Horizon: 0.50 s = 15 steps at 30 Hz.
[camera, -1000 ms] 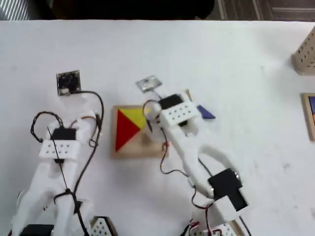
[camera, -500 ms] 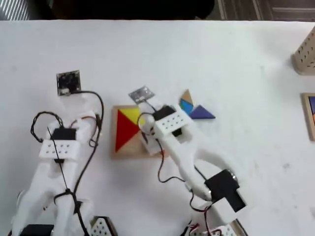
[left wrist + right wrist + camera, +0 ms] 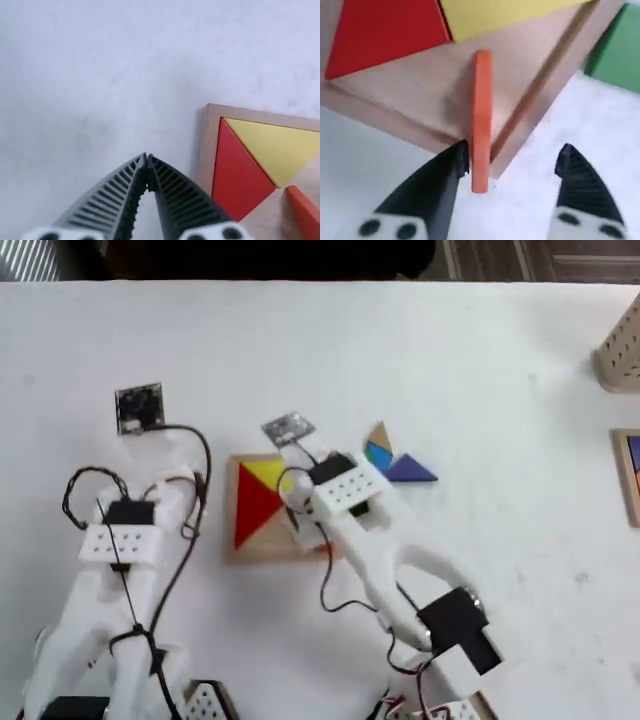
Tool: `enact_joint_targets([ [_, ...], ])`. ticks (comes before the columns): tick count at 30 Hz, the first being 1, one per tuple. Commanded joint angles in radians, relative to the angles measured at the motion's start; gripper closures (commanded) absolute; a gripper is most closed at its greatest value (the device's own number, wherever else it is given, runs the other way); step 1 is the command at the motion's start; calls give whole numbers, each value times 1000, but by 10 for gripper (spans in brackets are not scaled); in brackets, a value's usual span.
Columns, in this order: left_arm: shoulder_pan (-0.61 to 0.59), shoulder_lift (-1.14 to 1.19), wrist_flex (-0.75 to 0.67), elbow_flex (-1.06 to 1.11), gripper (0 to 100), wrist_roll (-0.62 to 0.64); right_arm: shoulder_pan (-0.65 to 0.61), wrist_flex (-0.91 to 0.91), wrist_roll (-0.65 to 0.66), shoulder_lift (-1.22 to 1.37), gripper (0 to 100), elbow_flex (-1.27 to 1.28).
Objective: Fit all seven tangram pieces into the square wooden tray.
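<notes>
Right claw [image 3: 514, 152] is over the near right part of the square wooden tray [image 3: 540, 95], jaws spread and gripping nothing. One finger touches the thin orange wooden piece [image 3: 481, 115]. That piece stands on edge, one end over the tray floor and the other appearing to cross the rim. It is judged not seated: it must tip flat to fit.

Left claw [image 3: 147, 172] is closed on nothing above the bare white worktop [image 3: 450, 340], just left of the tray. It is judged parked clear to give the other arm room.

Large red triangle [image 3: 385, 30] and large yellow triangle [image 3: 510, 12] lie flat in the tray, edges meeting, at its left and far sides. This leaves bare wood for the smaller pieces.

Green piece [image 3: 620, 55] lies just outside the rim. Blue piece [image 3: 378, 455], dark blue triangle [image 3: 410, 470] and tan piece [image 3: 378, 432] cluster to the right of the tray, near the right arm. Five pieces are unplaced.
</notes>
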Motion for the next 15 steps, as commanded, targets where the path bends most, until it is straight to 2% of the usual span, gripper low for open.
enact_joint_targets([
  [1,-5,1,5,-31,977,-9,42,84,0,-47,722,-109],
  [7,35,-8,48,-31,977,-9,136,249,140,-47,736,-219],
  [9,65,-8,64,-34,977,-9,174,269,169,-47,792,-226],
  [13,136,-8,92,-32,977,-11,282,266,175,-48,994,-210],
  [15,173,-8,103,-31,977,-11,311,236,195,-79,974,-157],
])
